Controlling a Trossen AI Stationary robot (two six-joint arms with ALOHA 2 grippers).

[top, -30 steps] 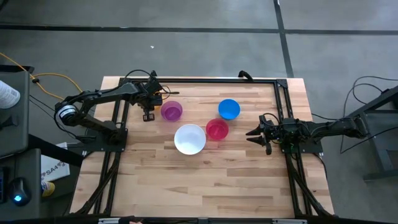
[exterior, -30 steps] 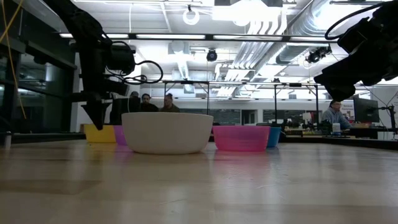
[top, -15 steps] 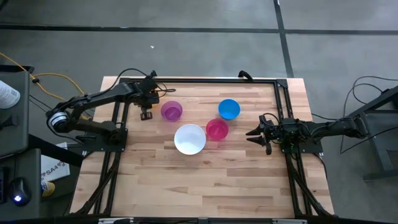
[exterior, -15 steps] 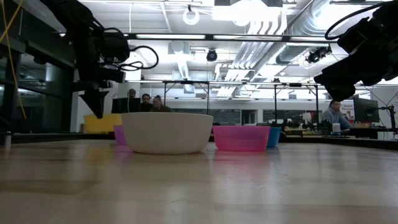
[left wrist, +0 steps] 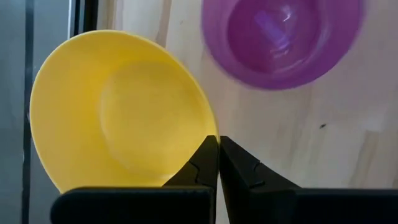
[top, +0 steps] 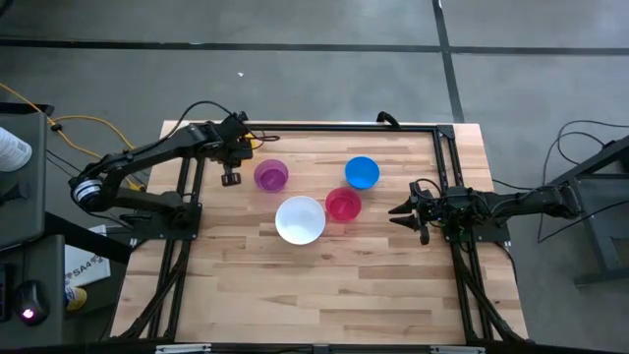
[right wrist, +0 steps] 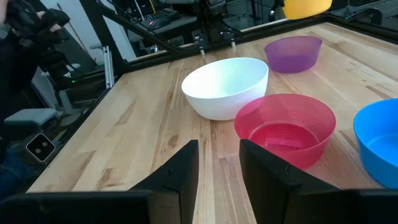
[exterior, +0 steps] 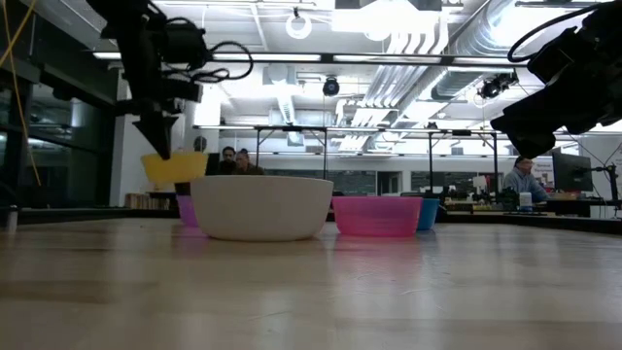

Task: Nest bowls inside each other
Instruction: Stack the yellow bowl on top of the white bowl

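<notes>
My left gripper (exterior: pixel 160 146) is shut on the yellow bowl (left wrist: pixel 118 112), which hangs in the air at the table's far left (exterior: pixel 175 167); in the high view the arm hides the bowl. On the table stand the purple bowl (top: pixel 271 176), the blue bowl (top: pixel 362 172), the red-pink bowl (top: pixel 343 205) and the white bowl (top: pixel 300 219), each on its base and open side up. My right gripper (top: pixel 401 211) waits open at the right, level with the red-pink bowl and apart from it. My left gripper pinches the yellow bowl's rim (left wrist: pixel 208 132), on the side toward the purple bowl, one finger inside the wall and one outside. The fingers come from above, slanting down. The bowl hangs tilted below them, lifted clear of the table (exterior: pixel 146 233).
A black frame rail (top: pixel 334 127) runs along the table's far edge, with further rails down both sides. The near half of the wooden table (top: pixel 314 285) is bare wood. In the low view, people sit in the room beyond the table.
My left gripper has risen, staying shut on the yellow bowl. The bowl, which stood on the table beside the purple one, now hangs tilted and clear above it.
</notes>
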